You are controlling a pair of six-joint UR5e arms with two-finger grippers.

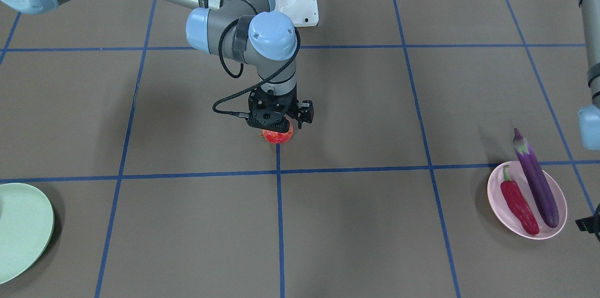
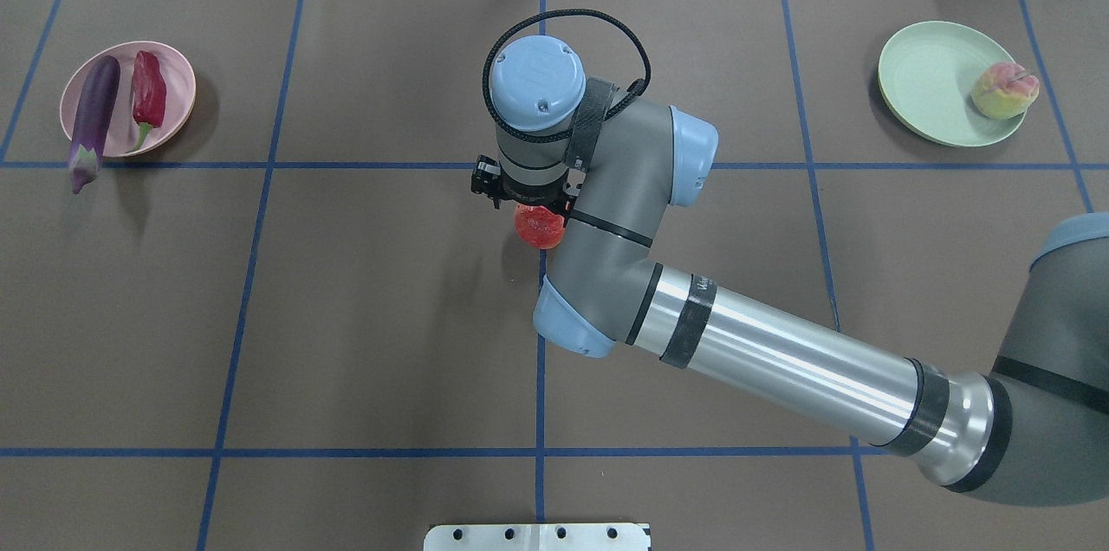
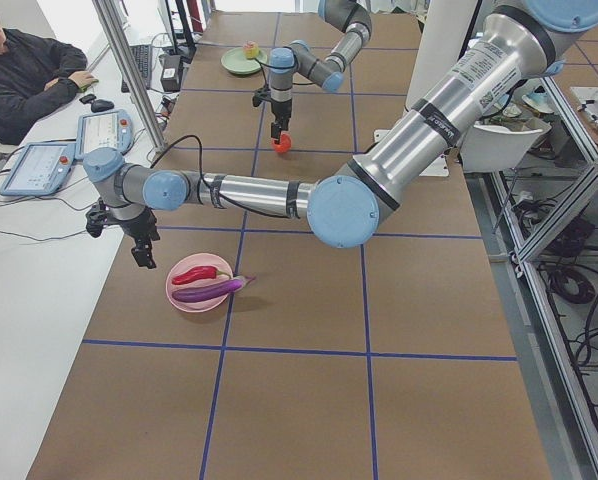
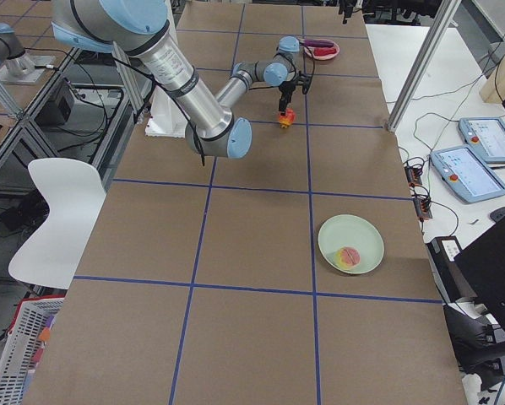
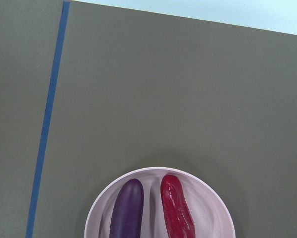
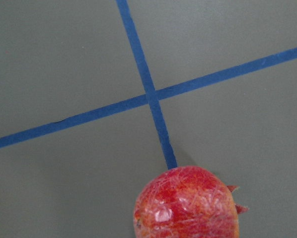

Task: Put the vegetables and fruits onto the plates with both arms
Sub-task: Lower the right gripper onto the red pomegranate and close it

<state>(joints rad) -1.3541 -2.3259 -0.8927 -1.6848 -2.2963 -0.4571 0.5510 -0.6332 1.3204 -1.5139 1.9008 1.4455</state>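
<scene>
The right gripper [image 1: 276,125] sits directly over the red-orange fruit [image 1: 277,137] at mid-bench [image 1: 187,223], its grip impossible to tell. The left gripper [image 3: 144,255], wide open, hangs near the pink plate [image 1: 496,195] bearing eggplant [image 1: 539,185] and chili [image 1: 518,202]. The peach [image 2: 1003,90] rests on the green plate [image 2: 923,83].
</scene>
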